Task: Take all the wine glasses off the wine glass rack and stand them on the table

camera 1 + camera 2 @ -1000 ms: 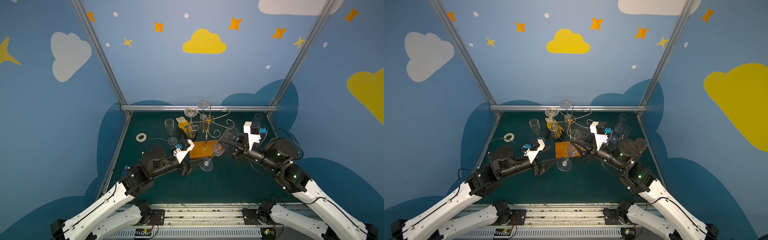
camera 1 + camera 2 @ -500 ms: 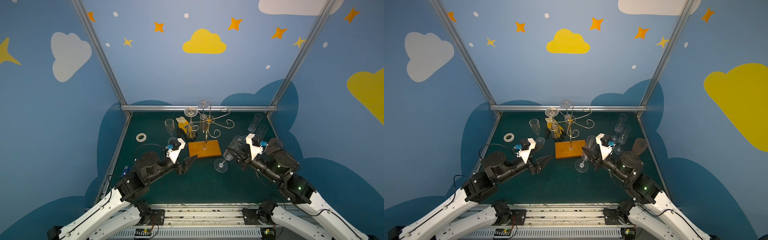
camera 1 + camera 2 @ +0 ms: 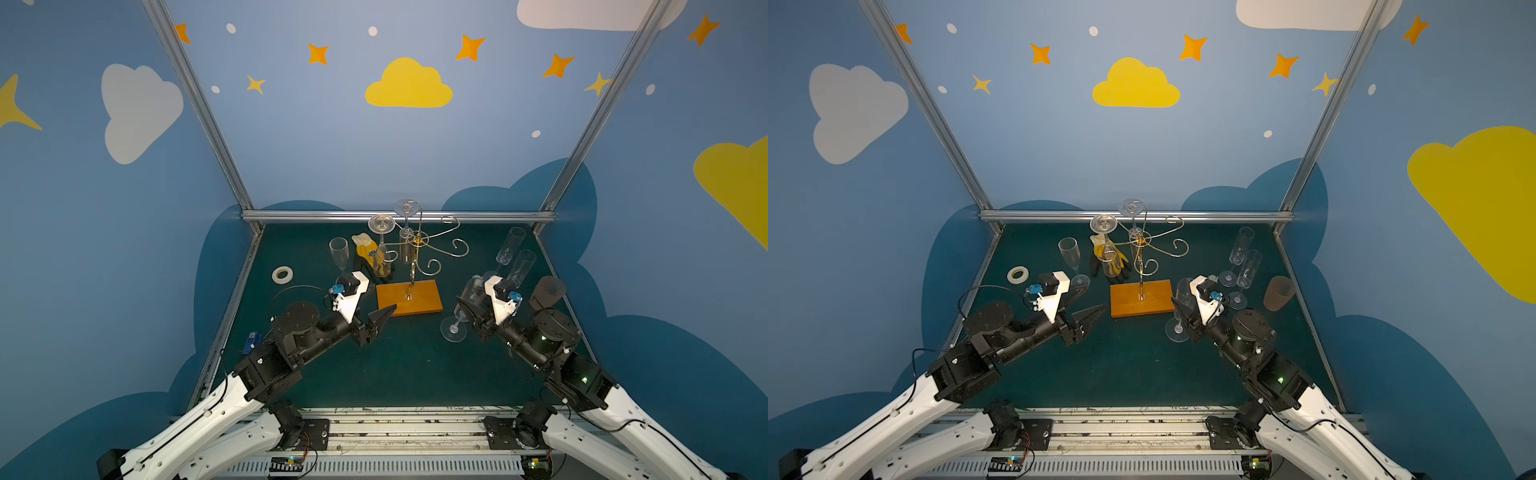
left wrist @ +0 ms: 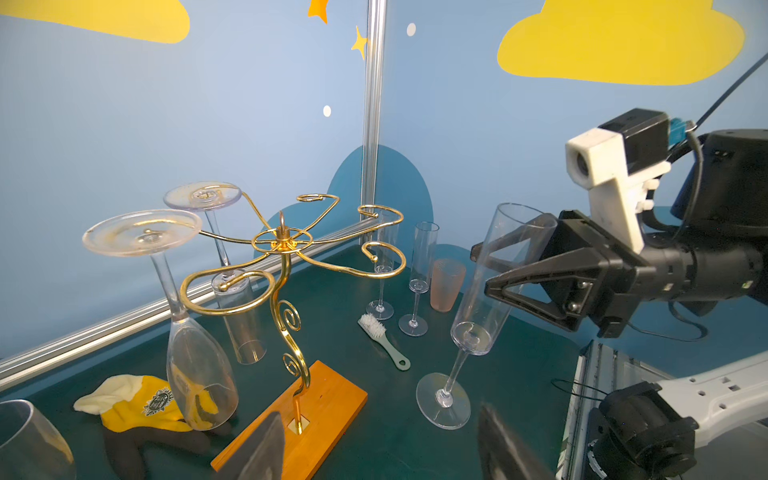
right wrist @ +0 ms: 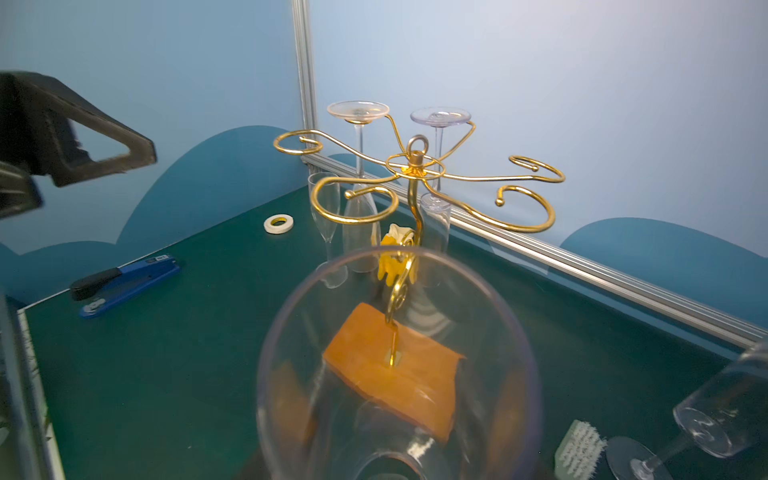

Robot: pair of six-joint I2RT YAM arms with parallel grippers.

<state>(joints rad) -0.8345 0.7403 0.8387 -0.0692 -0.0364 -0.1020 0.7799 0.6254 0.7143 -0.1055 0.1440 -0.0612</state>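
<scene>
Nearly done: glass (image 4: pixel 478 316) is off rack (image 3: pixel 424 299), bowl pinched in my R fingers (image 3: pixel 468 308), tilted low nr rack base, L fingers (image 3: pixel 382 314) spread, empty; to do: set it down.

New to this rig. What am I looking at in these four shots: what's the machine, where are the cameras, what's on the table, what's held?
Two robot arms with two-finger grippers work over a green table. Two pictures come from one stereo camera overhead and show nearly the same scene. The other two come from a camera on each wrist.

Mid-table stands the wine glass rack, gold wire on an orange base. A hanging wine glass and a hanging flute sit on it upside down.

The right gripper is closed on a flute glass, gripping its bowl, tilted. The left gripper is open and empty.

Around them are other flutes, a tape roll, a glove, a cup, a brush and a stapler.
</scene>
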